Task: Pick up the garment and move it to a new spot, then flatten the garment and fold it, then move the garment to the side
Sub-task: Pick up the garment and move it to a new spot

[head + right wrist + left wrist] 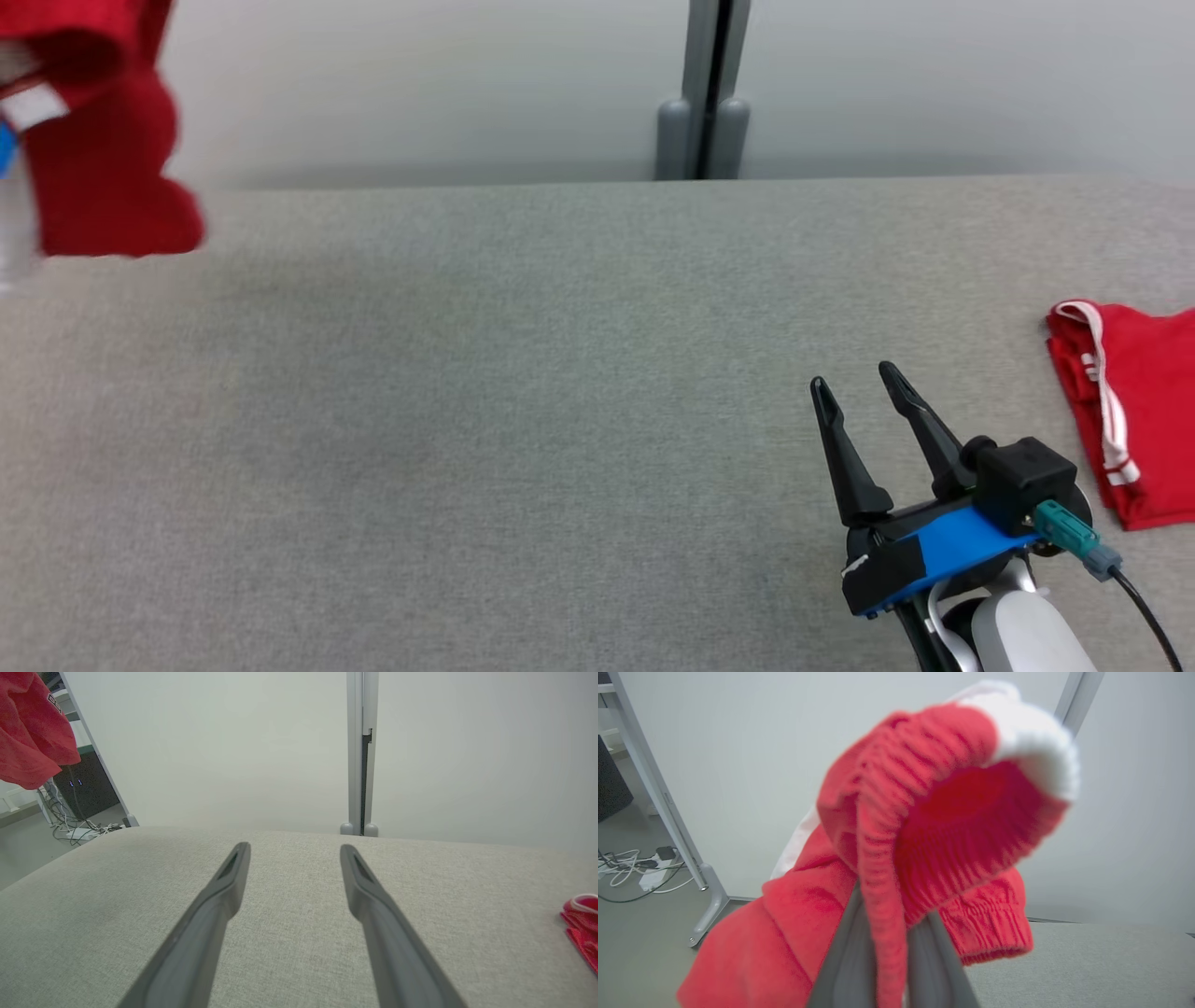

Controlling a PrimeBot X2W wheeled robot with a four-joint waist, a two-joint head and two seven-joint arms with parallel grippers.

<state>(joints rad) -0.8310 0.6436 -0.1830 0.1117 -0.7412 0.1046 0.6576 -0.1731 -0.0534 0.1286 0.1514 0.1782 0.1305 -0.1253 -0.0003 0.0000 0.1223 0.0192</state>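
The left gripper (pixel 892 933) has its 2 fingers pinched shut on the ribbed band of the red garment (pixel 952 826). The garment hangs bunched in the air over the far left of the grey padded table (pixel 523 373), lifted clear, I'd guess, for carrying to a new spot. The right gripper (pixel 853 374) hovers low over the table, fingers apart, holding nothing. A folded red garment (pixel 1144 411) lies at the right edge.
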